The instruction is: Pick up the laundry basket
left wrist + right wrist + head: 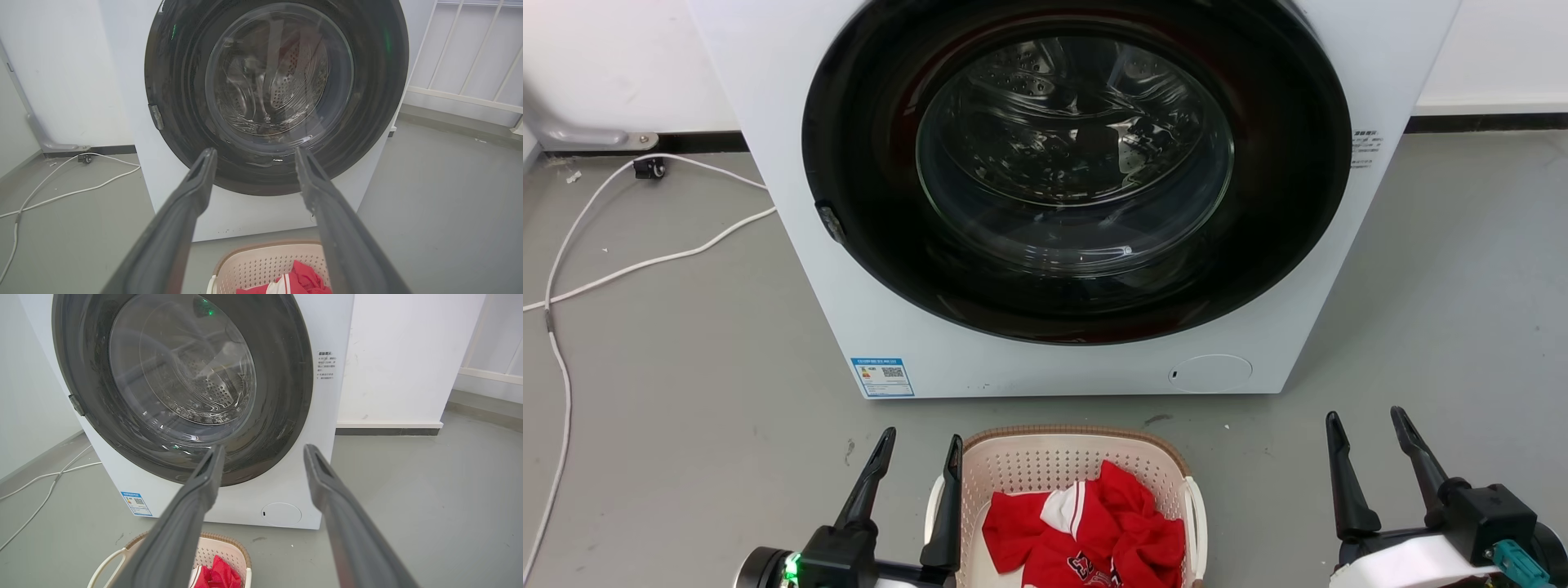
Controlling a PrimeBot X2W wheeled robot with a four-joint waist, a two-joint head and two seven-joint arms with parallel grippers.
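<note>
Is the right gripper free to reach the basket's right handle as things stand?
Probably yes. The right gripper is open, with floor lying between it and the white side handle of the laundry basket.

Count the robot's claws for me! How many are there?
2. The left claw is open beside the left side of the basket. The right claw is open too, over the floor right of it.

Matt plastic laundry basket [1045, 467] holds red cloth [1131, 531]; the washer door [1078, 155] is glossy glass.
</note>
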